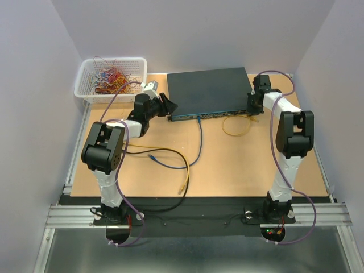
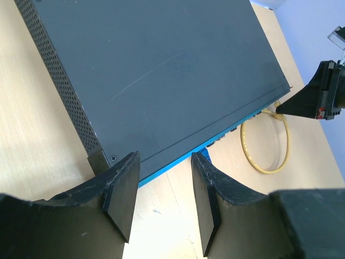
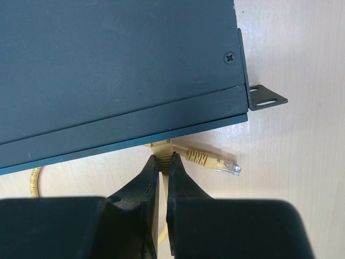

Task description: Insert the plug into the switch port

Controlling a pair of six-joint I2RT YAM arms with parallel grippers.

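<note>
**Plug (image 3: 162, 147) pinched at the switch's front face**

Right jaws are clenched on the yellow plug, their tips meeting around its rear end, where the cable leaves it. The plug's nose sits against the front face of the switch (image 3: 108, 65), close to that face's right end. It is hidden under the overhanging top edge (whether it is seated in a port cannot be told). Just to the right of the jaws, a second yellow plug (image 3: 213, 161) lies loose on the tabletop (image 3: 302, 178), its clear tip pointing away from the switch. Beyond it, a mounting ear (image 3: 267, 98) sticks out from the switch's right front corner. A yellow cable (image 1: 236, 126) curls in a loop on the tabletop in front of the switch.

Left jaws stand parted and grasp nothing. Seen from the left wrist, the pads (image 2: 121, 194) flank the switch's blue front edge near its left front corner, with bare tabletop showing in the gap. Whether they touch the casing cannot be told. A blue cable (image 1: 200, 136) runs from the middle of the front face toward the near edge, then bends left. Beside it lies a longer yellow cable (image 1: 187, 170), its plug end loose on the tabletop. At the far left corner sits a white basket (image 1: 85, 85) of tangled coloured wires, near the left arm's wrist.
</note>
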